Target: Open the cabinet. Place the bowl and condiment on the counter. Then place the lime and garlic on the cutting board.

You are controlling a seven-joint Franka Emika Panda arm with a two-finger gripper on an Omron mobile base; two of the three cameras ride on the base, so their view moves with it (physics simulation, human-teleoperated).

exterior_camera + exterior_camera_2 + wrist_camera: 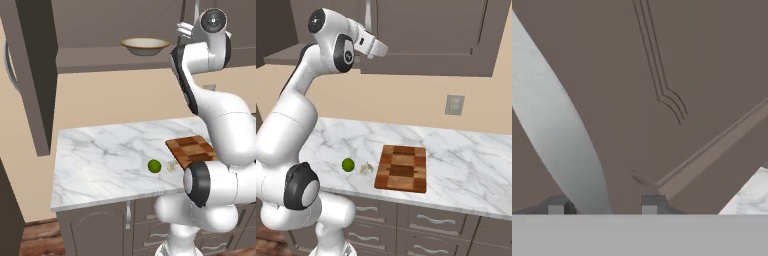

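Observation:
The cabinet's left door [30, 75] stands swung open, and the bowl [145, 46] sits on the shelf inside. My gripper [604, 205] is raised to the right door [426, 25], which is flat shut. The door's curved silver handle [562, 125] runs between my fingertips [652, 204], with a gap on one side, so the jaws are open around it. On the counter [100, 160] the lime [154, 166] and the garlic [171, 166] lie side by side, just left of the cutting board [402, 168]. The condiment is hidden.
A wall socket [454, 105] sits above the counter on the right. Lower cabinets and drawers [431, 220] with short handles run under the counter. The open left door juts out over the counter's left end.

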